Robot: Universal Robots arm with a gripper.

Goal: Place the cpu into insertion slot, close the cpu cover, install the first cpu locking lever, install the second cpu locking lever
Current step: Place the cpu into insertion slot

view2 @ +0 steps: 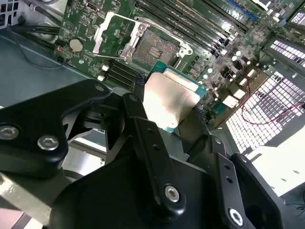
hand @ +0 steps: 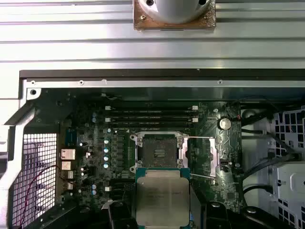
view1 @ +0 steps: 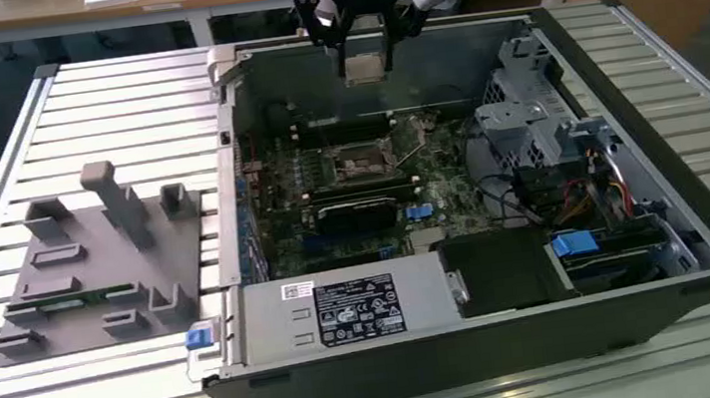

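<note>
We see the black two-fingered gripper (view1: 363, 61) pinching the flat square cpu (view2: 172, 98), with its dull silver-grey metal top, by two opposite edges above the open black computer case (view1: 506, 342). Below the gripper and apart from the chip lies the small square insertion slot (hand: 160, 150), dark-centred with a silvery rim, on the green circuit board (hand: 90, 138). The thin silvery cpu cover (hand: 213, 156), a metal frame, is swung open just beside the slot, leaving it uncovered.

The cpu (hand: 162, 198) has a dull silver metal top, the insertion slot (hand: 161, 150) a shiny metal rim.
</note>
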